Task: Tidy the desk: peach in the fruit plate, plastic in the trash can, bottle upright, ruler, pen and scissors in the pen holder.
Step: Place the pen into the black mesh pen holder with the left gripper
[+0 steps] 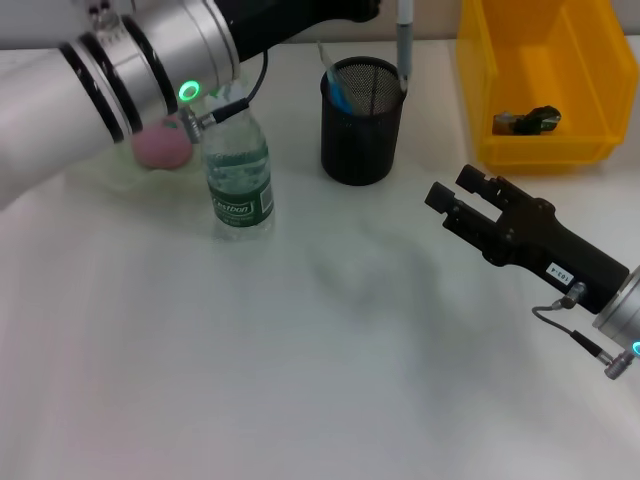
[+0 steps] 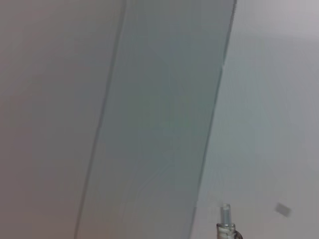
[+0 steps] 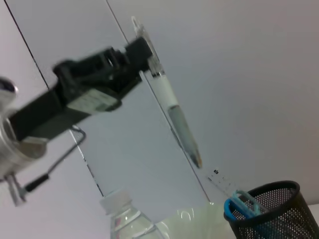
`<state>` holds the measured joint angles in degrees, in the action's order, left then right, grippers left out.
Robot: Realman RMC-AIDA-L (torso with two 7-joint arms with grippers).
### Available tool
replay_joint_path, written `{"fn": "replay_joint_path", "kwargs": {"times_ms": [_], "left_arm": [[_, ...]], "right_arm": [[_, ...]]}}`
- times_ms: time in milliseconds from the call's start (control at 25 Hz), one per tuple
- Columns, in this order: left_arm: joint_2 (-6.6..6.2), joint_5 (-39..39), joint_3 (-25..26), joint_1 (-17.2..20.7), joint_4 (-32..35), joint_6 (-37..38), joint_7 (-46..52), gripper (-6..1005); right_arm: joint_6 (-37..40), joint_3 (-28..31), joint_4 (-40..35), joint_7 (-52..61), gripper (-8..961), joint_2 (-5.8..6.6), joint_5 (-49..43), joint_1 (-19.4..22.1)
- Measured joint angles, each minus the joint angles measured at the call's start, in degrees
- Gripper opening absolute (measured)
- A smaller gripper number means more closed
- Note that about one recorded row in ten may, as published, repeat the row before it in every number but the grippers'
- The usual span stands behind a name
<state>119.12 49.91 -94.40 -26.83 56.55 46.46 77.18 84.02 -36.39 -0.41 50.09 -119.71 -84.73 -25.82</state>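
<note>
My left gripper [image 3: 142, 50] is shut on the pen [image 1: 404, 38], which hangs tip down just above the far rim of the black mesh pen holder [image 1: 362, 122]. Blue scissors handles [image 3: 239, 206] stick out of the holder, and beside them a clear strip that looks like the ruler [image 3: 223, 181]. The bottle [image 1: 238, 172] stands upright to the left of the holder. The pink peach [image 1: 160, 146] lies in the pale fruit plate [image 1: 105, 172], half hidden by my left arm. My right gripper [image 1: 452, 190] hovers open and holding nothing over the table's right side.
A yellow bin [image 1: 580, 150] stands at the back right with a dark crumpled piece [image 1: 528, 121] inside. My left arm spans the upper left of the head view. The left wrist view shows a wall and the top end of the pen.
</note>
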Motion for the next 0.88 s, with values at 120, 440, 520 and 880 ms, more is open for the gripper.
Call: {"fn": "replay_joint_path", "kwargs": {"times_ms": [120,440,520,880], "left_arm": [[0.03,-6.94,-1.13,-0.83,-4.29,1.77,-8.22,204],[0.06,-25.58,-6.46,-3.0,-14.91,8.87,-30.72,207],[0.06,-28.43,-8.22,-3.63,-16.58,9.22,-34.33,207],[0.06,-32.77,-13.52,-8.78,-23.79,6.65,-45.0,209]], "right_arm": [[0.01,-0.01,0.59,0.0,693,0.0,-0.03,0.11],[0.02,0.12,2.03,0.04,693,0.0,-0.08,0.77],[0.02,0.09,2.31,0.26,693,0.01,-0.09,0.83],[0.01,0.19,3.54,0.43,694,0.0,-0.09,0.87]]}}
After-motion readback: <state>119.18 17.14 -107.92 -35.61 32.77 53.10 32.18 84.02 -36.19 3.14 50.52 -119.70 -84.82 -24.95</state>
